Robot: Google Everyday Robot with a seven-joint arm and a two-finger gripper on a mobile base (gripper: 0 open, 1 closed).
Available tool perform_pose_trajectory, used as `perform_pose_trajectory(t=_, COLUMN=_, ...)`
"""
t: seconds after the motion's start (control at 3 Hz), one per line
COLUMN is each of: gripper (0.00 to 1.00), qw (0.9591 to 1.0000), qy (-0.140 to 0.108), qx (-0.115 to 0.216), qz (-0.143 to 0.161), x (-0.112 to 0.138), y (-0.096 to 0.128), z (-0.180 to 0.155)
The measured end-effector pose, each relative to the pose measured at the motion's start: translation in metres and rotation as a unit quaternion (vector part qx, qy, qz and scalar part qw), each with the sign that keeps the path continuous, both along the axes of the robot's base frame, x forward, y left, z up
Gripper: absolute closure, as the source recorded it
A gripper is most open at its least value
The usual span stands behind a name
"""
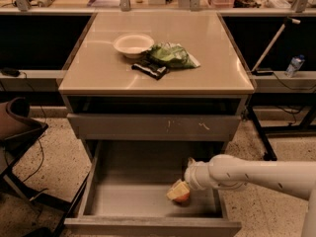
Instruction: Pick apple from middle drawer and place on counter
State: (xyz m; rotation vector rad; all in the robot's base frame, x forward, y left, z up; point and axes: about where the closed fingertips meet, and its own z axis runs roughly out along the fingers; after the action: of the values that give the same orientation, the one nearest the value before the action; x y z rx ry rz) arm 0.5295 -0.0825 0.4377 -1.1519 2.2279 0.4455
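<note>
a: the desk (pixel 212 58)?
b: glossy, smooth beige. the middle drawer (pixel 128 201) under it is plain matt grey metal.
a: and the pincer (pixel 177 190)?
b: pale smooth plastic (down in that drawer, at the apple (pixel 183 198)). the upper drawer front (pixel 153 126) is scuffed.

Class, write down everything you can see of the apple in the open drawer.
The apple is small, round and red-orange. It rests on the grey floor of the open middle drawer, toward the front on the picture's right. The gripper covers its upper part, so only the lower part shows.
</note>
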Motion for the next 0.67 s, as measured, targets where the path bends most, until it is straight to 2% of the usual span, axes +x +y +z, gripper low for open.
perform_pose_trajectory(t=0.33, gripper=0.00, qw=0.9997, qy=0.013, qx=0.013, qz=-0.013, x=-0.007, y=-0.005, z=-0.013)
perform_pose_trajectory(t=0.67, gripper=0.00, qw=0.9979, qy=0.051, qx=0.019, qz=-0.034, x=-0.027, y=-0.010, z=-0.051)
